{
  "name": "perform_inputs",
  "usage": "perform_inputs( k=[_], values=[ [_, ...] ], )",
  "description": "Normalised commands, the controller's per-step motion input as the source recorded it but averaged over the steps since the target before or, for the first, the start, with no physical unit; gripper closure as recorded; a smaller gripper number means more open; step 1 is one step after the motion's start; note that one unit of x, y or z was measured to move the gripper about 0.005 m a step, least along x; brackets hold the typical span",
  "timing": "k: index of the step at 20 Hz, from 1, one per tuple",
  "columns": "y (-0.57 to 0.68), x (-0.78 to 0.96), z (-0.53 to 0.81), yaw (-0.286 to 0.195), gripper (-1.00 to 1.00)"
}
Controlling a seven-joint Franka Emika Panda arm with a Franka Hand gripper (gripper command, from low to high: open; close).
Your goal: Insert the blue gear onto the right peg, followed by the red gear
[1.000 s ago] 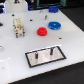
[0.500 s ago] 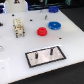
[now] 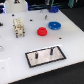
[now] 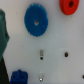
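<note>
Two gears: blue gear [image 3: 54, 25] and red gear [image 3: 42, 31] lie flat and apart on the white surface [image 3: 70, 42], unheld, laid out for picking.
Plate: black-bordered silvery plate [image 3: 45, 55] sits nearer than the gears; right peg [image 3: 50, 51] stands upright and bare, so neither gear is inserted.
Gripper: green finger visible at the left edge of the wrist view; open or closed cannot be told.
Relation: wrist view shows blue gear [image 4: 34, 21] just beneath the camera, red gear [image 4: 68, 5] at the frame edge; judged approach to blue.
</note>
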Motion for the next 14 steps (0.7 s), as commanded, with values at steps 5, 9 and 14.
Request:
perform_inputs(
  k=[5,9,14],
  values=[
    [0.26,-0.41,-0.54,0.000,-1.00],
    [0.18,-0.30,-0.59,0.000,-1.00],
    [0.09,-0.25,-0.54,0.000,-1.00]
  ],
)
